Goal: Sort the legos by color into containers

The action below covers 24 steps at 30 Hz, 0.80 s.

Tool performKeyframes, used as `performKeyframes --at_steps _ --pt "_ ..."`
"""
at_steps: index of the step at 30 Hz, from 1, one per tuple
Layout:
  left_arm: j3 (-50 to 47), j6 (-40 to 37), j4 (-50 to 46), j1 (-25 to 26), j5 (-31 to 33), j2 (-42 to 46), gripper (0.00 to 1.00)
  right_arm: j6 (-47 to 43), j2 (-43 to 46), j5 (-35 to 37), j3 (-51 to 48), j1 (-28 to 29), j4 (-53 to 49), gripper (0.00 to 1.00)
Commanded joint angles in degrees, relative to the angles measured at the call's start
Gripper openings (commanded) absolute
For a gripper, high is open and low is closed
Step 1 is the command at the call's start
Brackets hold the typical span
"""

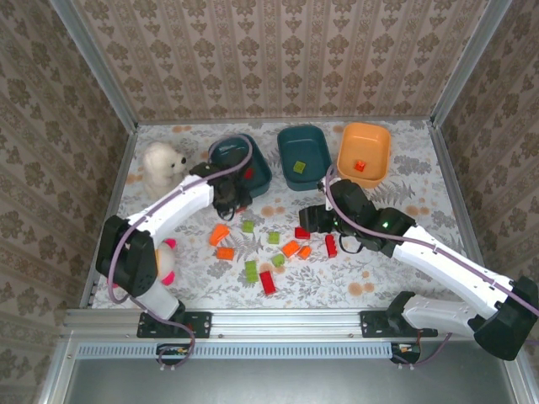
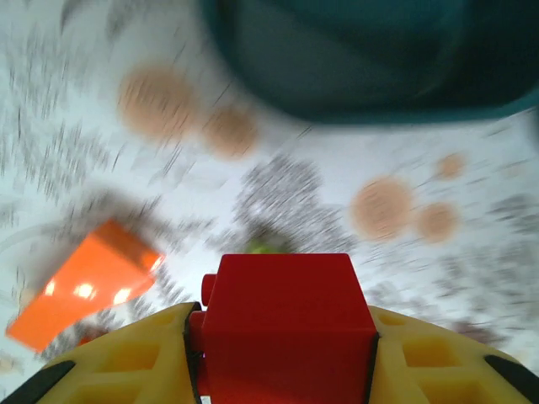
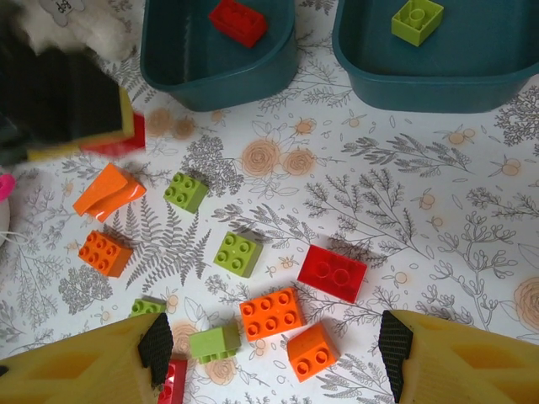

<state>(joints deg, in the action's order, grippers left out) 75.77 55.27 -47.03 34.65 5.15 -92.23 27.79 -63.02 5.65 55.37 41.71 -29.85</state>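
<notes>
Floral table (image 1: 446, 202): right pincer (image 3: 275, 349) gapes wide over loose legos (image 3: 271, 313). Left pincer (image 2: 282, 362) grips 1 red lego (image 2: 286, 311), probably just off the table. Lift it well clear, then release inside left teal bin (image 2: 379, 67) beside its red brick (image 3: 238, 21).

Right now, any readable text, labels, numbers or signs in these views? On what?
Tag on the white plush toy: dark print, cut off at the frame edge, unreadable.
Nothing else: no print can be made out on the bricks or the bins.
</notes>
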Motion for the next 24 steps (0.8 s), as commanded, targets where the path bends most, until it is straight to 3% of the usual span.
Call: performKeyframes --at_steps 1,7,13,24 --pt "7.7 -7.9 -3.9 -3.0 2.9 -4.3 0.33 1.4 0.7 0.3 1.9 -0.6 1.5 0.69" --pt "23.4 -14.0 -6.8 -7.6 0.2 -19.8 0.32 1.4 -0.8 0.3 4.2 -0.8 1.5 0.69" --pt "36.9 -15.4 -12.9 -8.1 -0.9 -31.7 0.32 2.1 0.1 1.3 3.8 -1.0 1.2 0.69" --pt "36.7 -13.3 -13.6 -8.1 -2.7 -37.6 0.32 3.5 1.1 3.0 3.2 -1.5 0.8 0.69"
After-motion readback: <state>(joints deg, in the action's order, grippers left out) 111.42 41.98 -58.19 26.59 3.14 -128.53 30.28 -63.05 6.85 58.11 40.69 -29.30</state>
